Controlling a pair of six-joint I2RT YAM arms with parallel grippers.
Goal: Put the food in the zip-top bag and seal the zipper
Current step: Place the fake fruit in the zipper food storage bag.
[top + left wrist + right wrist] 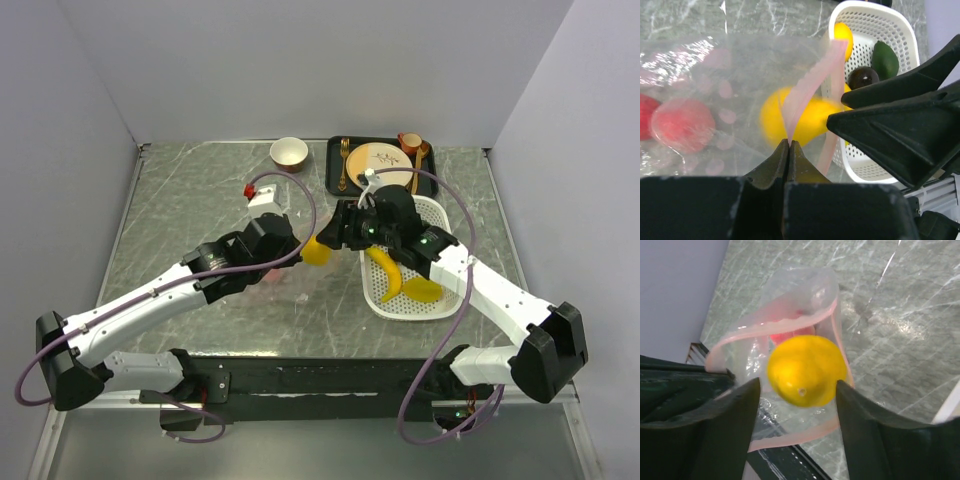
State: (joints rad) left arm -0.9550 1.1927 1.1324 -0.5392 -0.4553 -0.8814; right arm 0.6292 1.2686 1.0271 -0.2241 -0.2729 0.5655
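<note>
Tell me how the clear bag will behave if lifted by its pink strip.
Likely floppy: the bag is thin, crinkled film, and its zipper curves limply where the left gripper pinches it. It would probably sag under the red fruit already inside. Its mouth may collapse if released, since only that pinch seems to hold it up.

The top camera is looking down from high above the near edge, taking in the whole bench from well back. The left wrist camera is peering close over the left fingers, through the zip-top bag toward the white basket, while the right wrist camera is staring down between the right fingers into the bag's mouth. All three are catching the same yellow fruit there.
</note>
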